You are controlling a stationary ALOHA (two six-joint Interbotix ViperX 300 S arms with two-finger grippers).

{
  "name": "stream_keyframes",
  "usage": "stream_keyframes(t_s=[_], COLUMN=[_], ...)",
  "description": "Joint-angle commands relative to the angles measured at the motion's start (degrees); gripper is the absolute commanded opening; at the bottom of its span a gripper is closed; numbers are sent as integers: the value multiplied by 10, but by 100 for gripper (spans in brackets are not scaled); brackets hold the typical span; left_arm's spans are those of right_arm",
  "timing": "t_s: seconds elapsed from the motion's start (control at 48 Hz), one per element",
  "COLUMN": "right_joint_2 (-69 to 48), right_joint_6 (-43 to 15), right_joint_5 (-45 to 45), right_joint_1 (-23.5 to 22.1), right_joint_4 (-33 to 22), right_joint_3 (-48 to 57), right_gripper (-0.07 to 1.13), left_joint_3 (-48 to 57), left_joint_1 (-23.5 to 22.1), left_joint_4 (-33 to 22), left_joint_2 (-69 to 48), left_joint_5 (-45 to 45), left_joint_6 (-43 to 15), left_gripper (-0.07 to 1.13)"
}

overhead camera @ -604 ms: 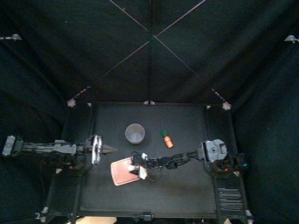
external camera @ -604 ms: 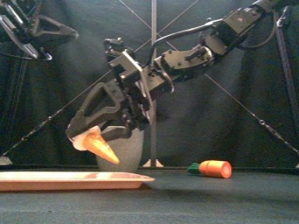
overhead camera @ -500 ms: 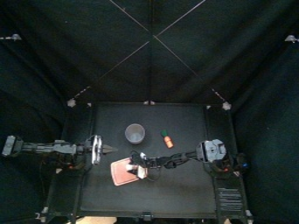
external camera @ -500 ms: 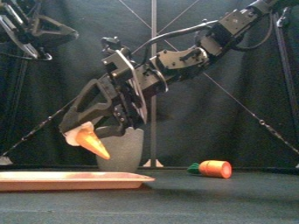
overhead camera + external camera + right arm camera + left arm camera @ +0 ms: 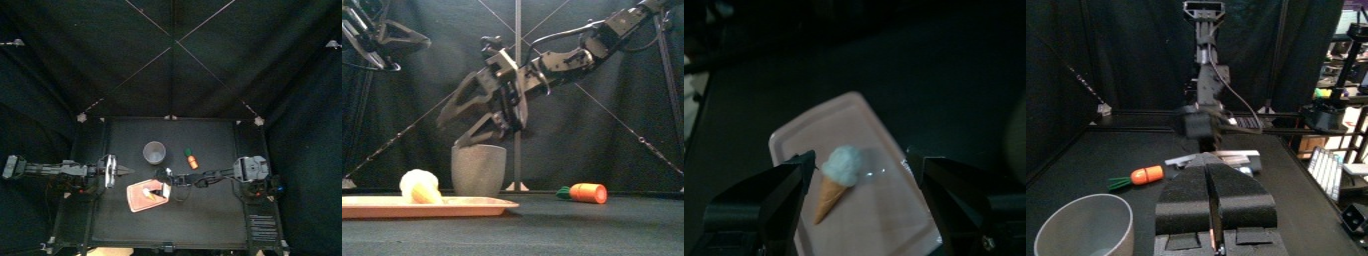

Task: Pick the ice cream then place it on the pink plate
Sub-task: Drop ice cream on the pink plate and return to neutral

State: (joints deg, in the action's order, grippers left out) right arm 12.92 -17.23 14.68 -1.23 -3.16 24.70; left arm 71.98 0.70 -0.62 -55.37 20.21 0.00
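Note:
The ice cream (image 5: 421, 186), a pale scoop on an orange cone, lies on its side on the pink plate (image 5: 469, 206) at the front left of the table. In the right wrist view the ice cream (image 5: 838, 178) rests on the plate (image 5: 798, 140) between the two spread jaws. My right gripper (image 5: 466, 133) hangs open above and to the right of it, holding nothing. My left gripper (image 5: 1216, 180) is shut and empty, resting at the table's left side (image 5: 110, 172).
A tall grey speckled cup (image 5: 478, 170) stands behind the plate. An orange toy carrot (image 5: 585, 192) lies to the right of the cup. In the top view the cup (image 5: 156, 152) and the carrot (image 5: 191, 159) sit behind the plate (image 5: 134, 203).
My right gripper opened and let go of the ice cream, which now lies on the pink plate. The gripper has drawn up and to the right. The left arm has not moved.

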Motion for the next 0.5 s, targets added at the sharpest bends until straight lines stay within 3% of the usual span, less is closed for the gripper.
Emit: stream_keyframes(t_s=[0.021,0.229,0.5], right_joint_2=[-116,-293,-482], right_joint_6=[0,4,4], right_joint_5=[41,73,76], right_joint_1=[-29,-43,-11], right_joint_4=[-12,-40,-60], right_joint_3=[61,188,303], right_gripper=[105,105,105], left_joint_3=[-5,-6,-6], left_joint_1=[3,6,9], left_joint_4=[-1,-1,-1], left_joint_2=[0,-2,-6], left_joint_5=[3,3,3], left_joint_6=[1,1,1], left_gripper=[-1,-1,-1])
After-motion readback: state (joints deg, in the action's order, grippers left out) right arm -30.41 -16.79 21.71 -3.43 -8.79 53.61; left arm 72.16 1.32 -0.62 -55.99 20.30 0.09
